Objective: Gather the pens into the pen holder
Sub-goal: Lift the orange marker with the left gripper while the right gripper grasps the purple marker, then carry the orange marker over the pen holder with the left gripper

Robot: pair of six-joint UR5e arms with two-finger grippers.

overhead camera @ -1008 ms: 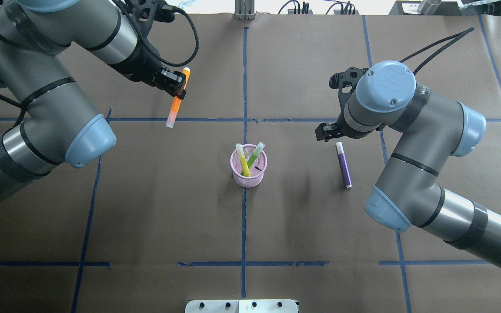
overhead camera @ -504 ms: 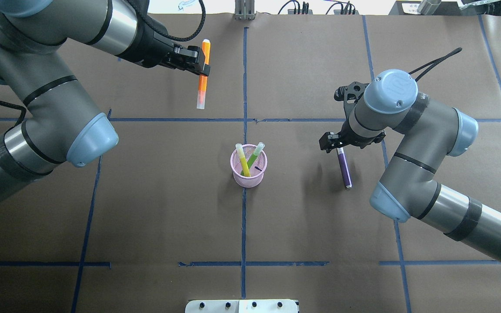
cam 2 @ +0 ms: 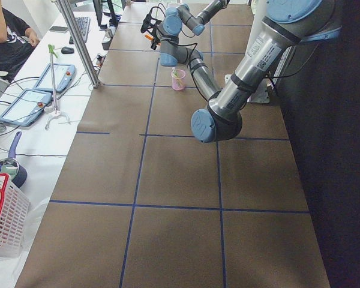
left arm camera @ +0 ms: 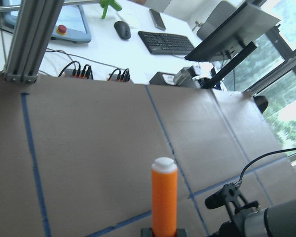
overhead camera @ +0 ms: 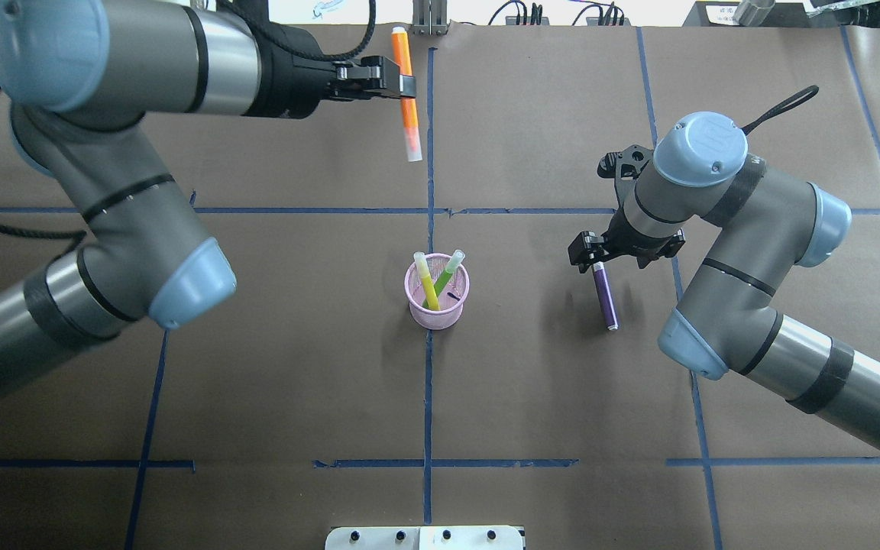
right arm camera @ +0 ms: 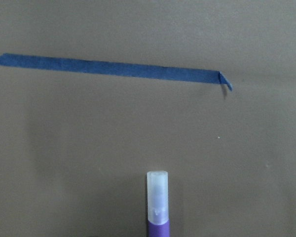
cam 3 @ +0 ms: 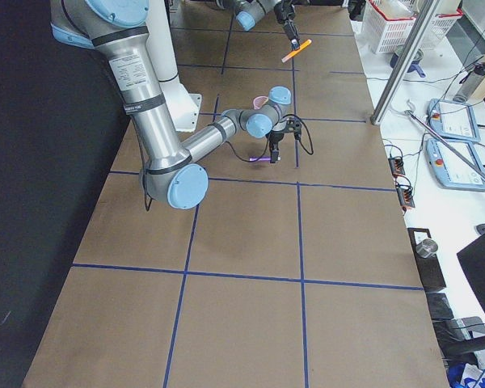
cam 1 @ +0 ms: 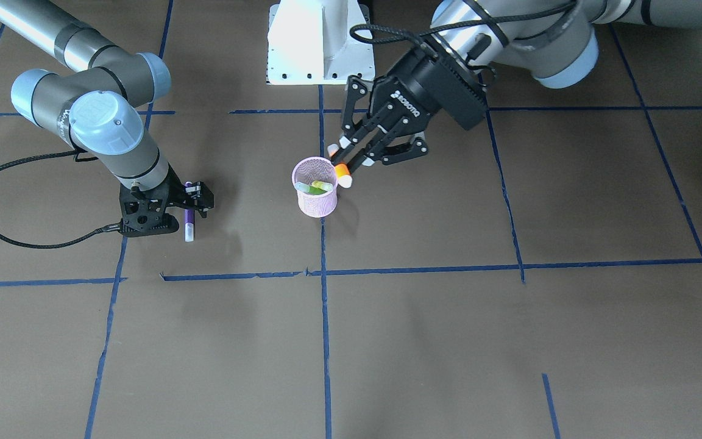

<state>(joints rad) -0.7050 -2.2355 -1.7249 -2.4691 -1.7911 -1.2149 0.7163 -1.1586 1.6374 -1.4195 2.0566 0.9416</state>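
L fingers (overhead camera: 403, 85) clamped on orange pen (overhead camera: 409, 122), held up in air, not in holder (overhead camera: 438, 309). Holder has green pen (overhead camera: 449, 271) + yellow pen (overhead camera: 428, 284), low ends hid by mesh. R fingers (overhead camera: 590, 253) apart, astride cap end of purple pen (overhead camera: 605, 302) lying on desk (overhead camera: 295, 367); tips partly hid by wrist.

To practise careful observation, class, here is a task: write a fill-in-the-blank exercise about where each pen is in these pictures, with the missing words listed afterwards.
1. The left gripper is shut on the ___ pen and holds it in the air.
2. The pink mesh pen holder contains ___ pens.
3. The right gripper is at the cap end of the ___ pen, which lies on the table.

Missing words: orange, two, purple.
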